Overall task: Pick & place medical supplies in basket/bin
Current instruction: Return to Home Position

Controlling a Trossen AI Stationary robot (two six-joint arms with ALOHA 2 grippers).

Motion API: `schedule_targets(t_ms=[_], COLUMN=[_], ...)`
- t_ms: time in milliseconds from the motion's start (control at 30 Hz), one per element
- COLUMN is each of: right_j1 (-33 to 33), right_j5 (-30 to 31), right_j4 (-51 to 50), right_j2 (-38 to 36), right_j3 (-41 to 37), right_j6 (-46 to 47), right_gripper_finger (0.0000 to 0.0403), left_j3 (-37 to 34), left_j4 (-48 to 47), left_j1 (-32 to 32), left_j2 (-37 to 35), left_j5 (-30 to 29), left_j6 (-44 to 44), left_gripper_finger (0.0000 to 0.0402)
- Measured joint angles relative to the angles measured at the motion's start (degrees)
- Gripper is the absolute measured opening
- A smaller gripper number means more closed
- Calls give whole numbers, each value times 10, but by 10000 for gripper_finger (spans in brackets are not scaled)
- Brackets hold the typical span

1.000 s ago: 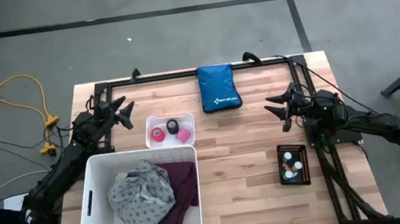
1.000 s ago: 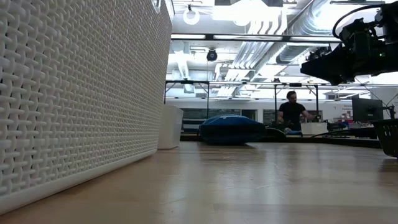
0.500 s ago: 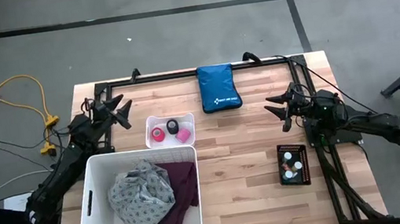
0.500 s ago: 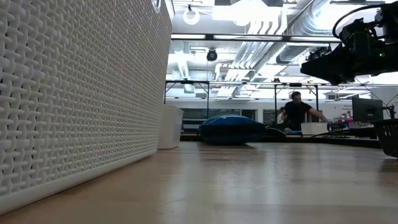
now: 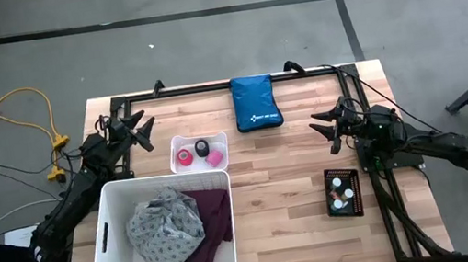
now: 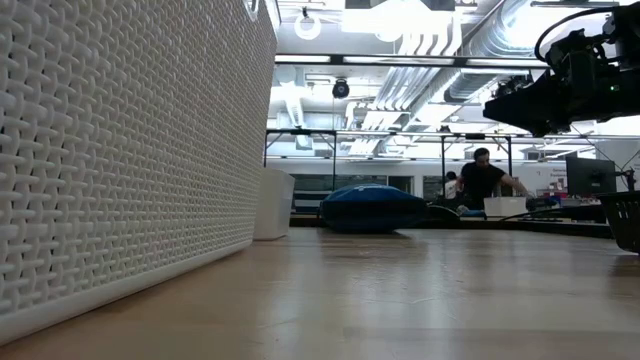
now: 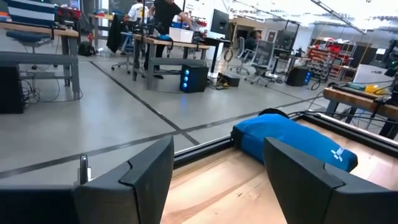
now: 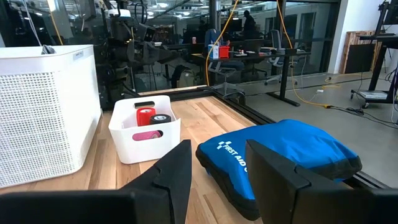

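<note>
I judge the main risk to be a knock as the arms fold away. The left gripper point(image 5: 143, 132) hangs just beside the small white tray point(image 5: 197, 136) holding the pink and black tape rolls point(image 5: 185, 157). Its forearm runs close along the white basket point(image 5: 101, 236), so a low or wide swing could shove either. The right gripper point(image 5: 325, 129) is near the black bin point(image 5: 341, 172) of white-capped vials point(image 5: 339, 183), which sits beside its forearm, and a dropped elbow could tip it. Both arms reach inward well above the table point(image 5: 289, 188) from opposite sides, wrists level, each gripper's fingers spread apart and holding nothing. The grey patterned cloth point(image 5: 163, 227) and purple cloth point(image 5: 217, 219) lie in the basket behind the left gripper. The blue pouch point(image 5: 256, 103) lies ahead of both grippers, between them.
</note>
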Motion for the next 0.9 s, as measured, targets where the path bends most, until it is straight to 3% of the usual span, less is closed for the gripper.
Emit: schedule_targets(t_ms=[900], right_j1=[0], right_j5=[0], right_j4=[0], right_j2=[0], right_j3=[0], right_j6=[0], right_gripper_finger=[138], left_j3=[0], left_j4=[0], left_j1=[0], left_j2=[0], left_j5=[0], left_j6=[18], left_gripper_finger=[239])
